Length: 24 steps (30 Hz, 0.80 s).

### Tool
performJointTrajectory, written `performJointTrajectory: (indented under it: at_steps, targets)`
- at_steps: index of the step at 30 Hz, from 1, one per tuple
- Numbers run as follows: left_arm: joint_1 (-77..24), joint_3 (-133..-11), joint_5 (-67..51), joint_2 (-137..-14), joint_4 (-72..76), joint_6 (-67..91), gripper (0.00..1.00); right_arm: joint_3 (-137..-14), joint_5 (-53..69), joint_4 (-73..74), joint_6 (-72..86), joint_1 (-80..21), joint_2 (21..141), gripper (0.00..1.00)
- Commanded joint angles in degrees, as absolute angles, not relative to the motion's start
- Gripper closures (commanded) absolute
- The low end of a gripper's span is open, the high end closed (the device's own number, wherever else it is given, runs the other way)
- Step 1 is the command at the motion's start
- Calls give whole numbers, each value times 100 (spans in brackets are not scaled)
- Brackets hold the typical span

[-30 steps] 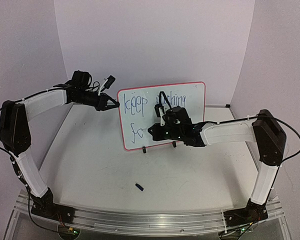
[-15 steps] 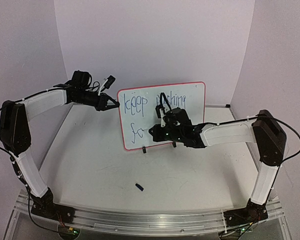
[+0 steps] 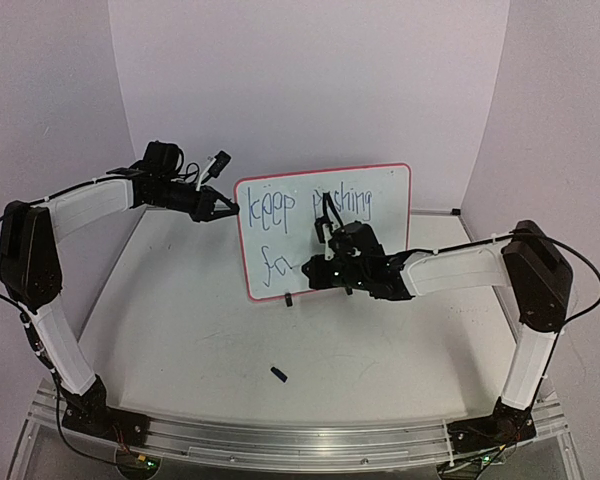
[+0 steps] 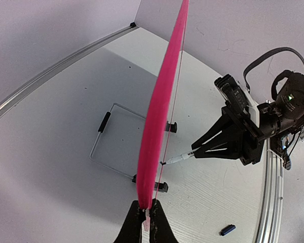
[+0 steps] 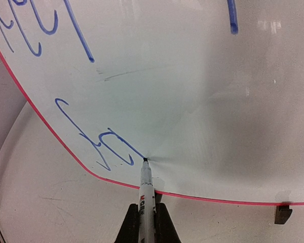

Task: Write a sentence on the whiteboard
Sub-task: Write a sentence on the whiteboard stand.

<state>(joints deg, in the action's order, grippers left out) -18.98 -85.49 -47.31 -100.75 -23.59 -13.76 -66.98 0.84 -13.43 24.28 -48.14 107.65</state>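
While my left gripper (image 4: pixel 146 217) pinches the whiteboard (image 3: pixel 388 185) edge, my right gripper (image 5: pixel 146 212) clamps the marker (image 5: pixel 145 185), tip touching line 2 of the sentence (image 5: pixel 106 144); blank board lies rightward of it.

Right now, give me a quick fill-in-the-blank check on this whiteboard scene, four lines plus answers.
1. The left gripper is shut on the rim of the ___.
2. The right gripper is shut on a ___ whose tip meets the blue lettering.
3. The top line's first word reads ___.
4. The small dark object lies on the ___.
Answers: whiteboard; marker; keep; table.
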Motion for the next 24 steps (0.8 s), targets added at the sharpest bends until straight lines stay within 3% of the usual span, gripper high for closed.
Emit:
performJointTrajectory:
  at_steps: [1,24]
  targets:
    - [-2021,-8613,-4620,-10000,-2808,-1518,100,-6962,-41,-1459,2433,-4796,10854,100]
    - [-2022,-8613,-4615,-9950,-2816,-1514,100,-6656,-554,-1657,2633,-4797,10261,100]
